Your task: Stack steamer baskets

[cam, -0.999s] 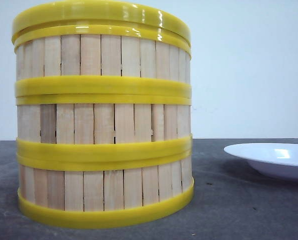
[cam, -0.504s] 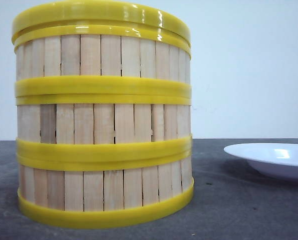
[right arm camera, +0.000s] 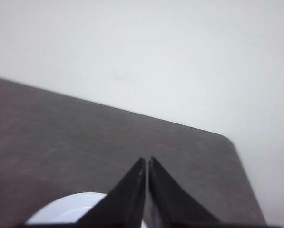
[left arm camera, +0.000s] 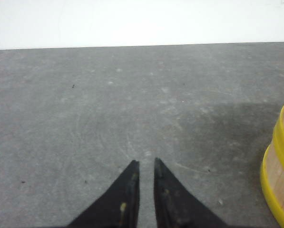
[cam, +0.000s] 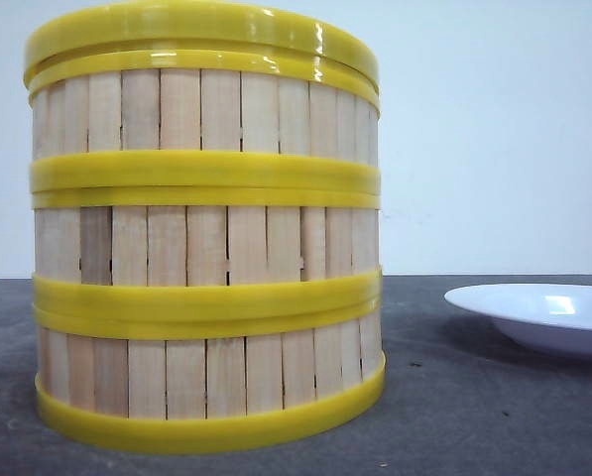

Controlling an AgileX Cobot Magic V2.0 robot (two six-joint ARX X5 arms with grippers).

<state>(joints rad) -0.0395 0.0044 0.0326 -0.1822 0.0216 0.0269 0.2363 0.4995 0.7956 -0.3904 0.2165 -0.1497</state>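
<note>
baskets (cam: 206,248) standing stacked, lidded | left gripper (left arm camera: 145,164) nearly closed, empty, beside stack | right gripper (right arm camera: 146,161) pressed together over plate (right arm camera: 65,209) | judging: keeping both clear of stack

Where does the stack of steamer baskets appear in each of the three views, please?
Front view: the stack of steamer baskets fills the left and centre, standing on the grey table.
Left wrist view: only its lower edge shows at the right border.
Right wrist view: not in it.
Shared landmark: the white plate, also partly seen in the right wrist view.
</note>
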